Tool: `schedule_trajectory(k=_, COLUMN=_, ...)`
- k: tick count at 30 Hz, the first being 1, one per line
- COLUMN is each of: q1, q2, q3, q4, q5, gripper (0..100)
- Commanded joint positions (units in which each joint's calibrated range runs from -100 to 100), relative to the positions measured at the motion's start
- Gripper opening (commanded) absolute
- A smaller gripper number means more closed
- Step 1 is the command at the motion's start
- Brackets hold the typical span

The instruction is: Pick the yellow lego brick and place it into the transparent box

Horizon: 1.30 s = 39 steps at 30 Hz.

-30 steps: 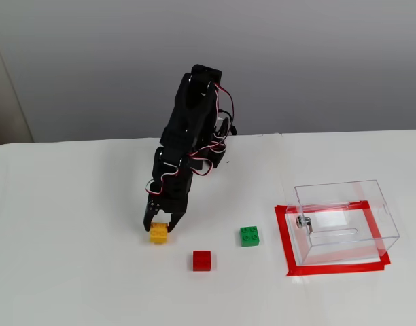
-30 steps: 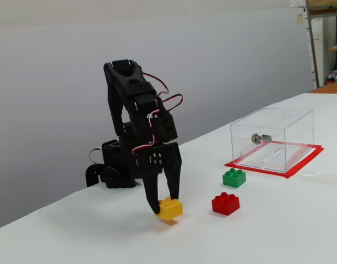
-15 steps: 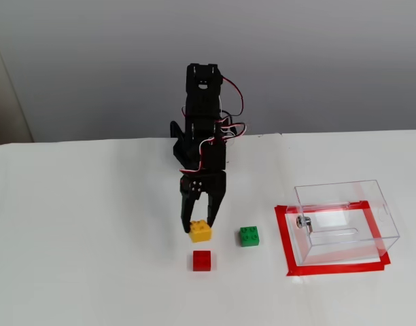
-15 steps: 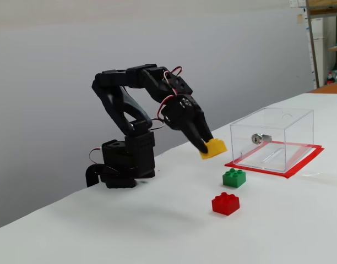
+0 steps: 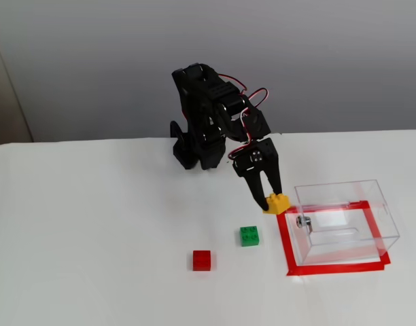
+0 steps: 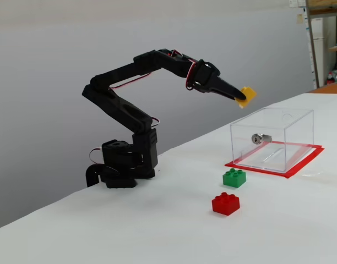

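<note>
My gripper (image 5: 274, 199) (image 6: 241, 97) is shut on the yellow lego brick (image 5: 277, 203) (image 6: 246, 95) and holds it in the air. In a fixed view from the side the brick hangs well above the table, above the left part of the transparent box (image 6: 273, 137). From the higher fixed view the brick lies just left of the transparent box (image 5: 344, 221), near its left wall. The box stands open-topped on a frame of red tape (image 5: 334, 266), with a small metal knob (image 5: 303, 221) on its left side.
A green brick (image 5: 249, 236) (image 6: 234, 177) lies on the white table left of the box. A red brick (image 5: 202, 260) (image 6: 226, 203) sits further left and nearer the front. The arm's black base (image 6: 121, 165) stands at the table's back edge.
The arm has swung from the left of the table towards the box, carrying the yellow brick. The brick rose from just above the table to above the height of the box's rim.
</note>
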Motion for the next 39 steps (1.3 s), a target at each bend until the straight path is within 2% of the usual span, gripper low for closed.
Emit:
schedule_trajectory(k=1, q1=-6.1, q2=2.5, q3=-5.1, q4=0.3, q5=0.0, gripper=18)
schedule_trajectory(k=8, q1=-17.0, q2=14.9, q3=-16.1, q4=0.3, q5=0.0, gripper=18)
schedule_trajectory(k=17, q1=-25.2, q2=28.1, q3=-28.9, q4=0.3, q5=0.0, gripper=18)
schedule_trajectory(k=26, q1=-27.8, q2=33.7, q3=-35.5, q4=0.3, q5=0.1, gripper=18)
schedule_trajectory(k=39, q1=-28.3, q2=34.6, q3=-35.4, q4=0.3, q5=0.1, gripper=19)
